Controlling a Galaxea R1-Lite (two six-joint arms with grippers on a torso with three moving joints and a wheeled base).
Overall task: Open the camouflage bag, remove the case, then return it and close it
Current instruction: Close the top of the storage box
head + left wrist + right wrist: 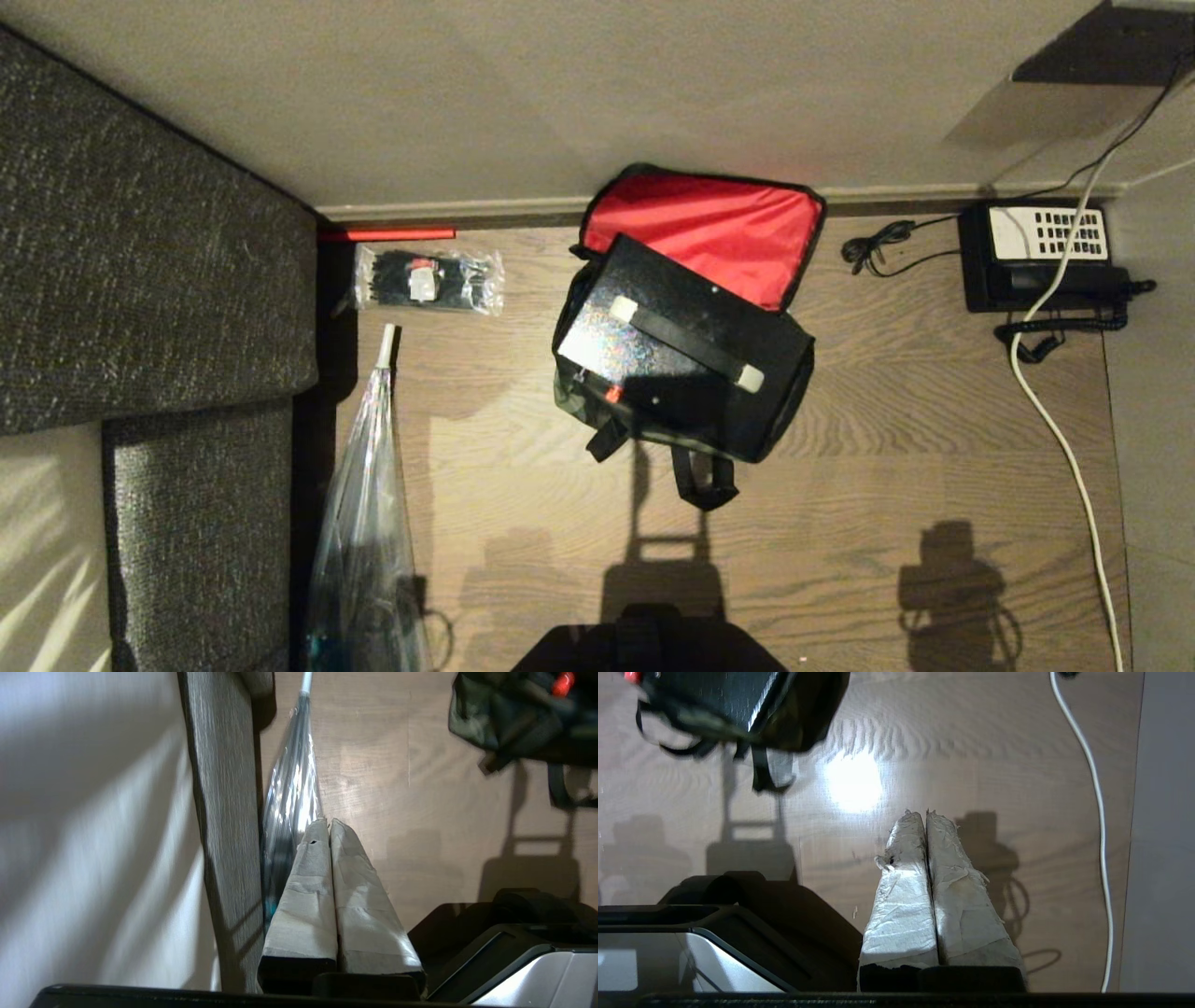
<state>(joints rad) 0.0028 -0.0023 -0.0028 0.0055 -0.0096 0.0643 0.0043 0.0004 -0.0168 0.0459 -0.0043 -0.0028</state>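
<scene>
Left gripper (329, 823): moving low by the sofa, fingers pressed together, empty.
Right gripper (924, 814): likewise clenched on nothing, moving.
Case (686, 350): ahead between both arms, long axis slanting, handle up.
Camouflage bag (709, 229): under it, flap open against wall.

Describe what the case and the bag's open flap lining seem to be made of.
The case: apparently hard plastic or coated board, black with a glittery sheen and crisp edges. The camouflage bag flap lining: red woven synthetic, likely nylon, with a soft sheen and faint creases.

no legible text, labels or numbers anywhere
</scene>
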